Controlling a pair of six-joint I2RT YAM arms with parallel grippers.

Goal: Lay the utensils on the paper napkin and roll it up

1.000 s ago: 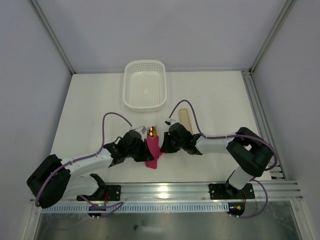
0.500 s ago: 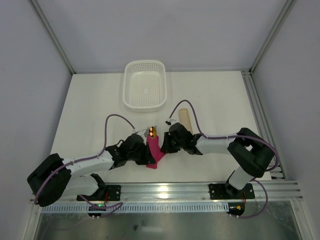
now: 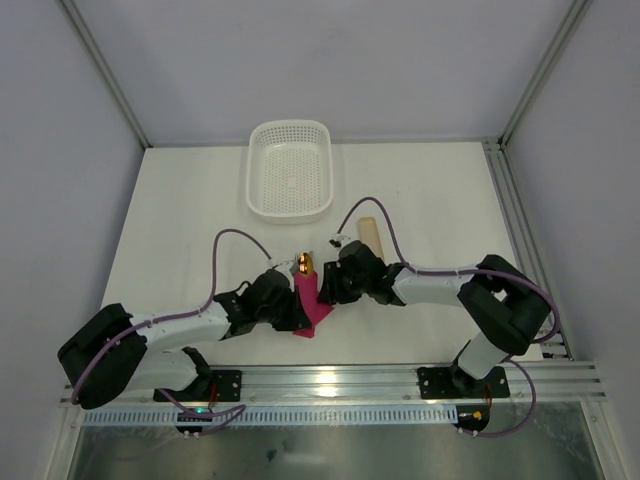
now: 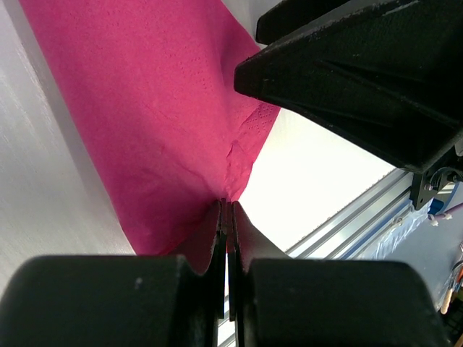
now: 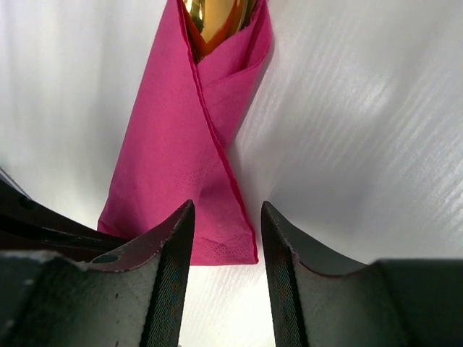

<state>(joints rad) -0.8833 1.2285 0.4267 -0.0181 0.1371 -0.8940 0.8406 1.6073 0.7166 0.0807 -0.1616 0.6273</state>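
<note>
2 arms (image 3: 180, 325) low: L gripper (image 4: 226, 204) pinches napkin (image 5: 181, 144), R gripper (image 5: 226, 211) parted.

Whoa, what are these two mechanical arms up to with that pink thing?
The two arms are wrapping cutlery in a pink paper napkin. The napkin is already folded into a narrow bundle between them, with a shiny gold utensil head poking out of its far end. The left claw is shut, pinching the napkin's edge. The right claw is open at the bundle's near corner and holds nothing. A white basket and a beige strip lie farther back, with neither arm touching them.
</note>
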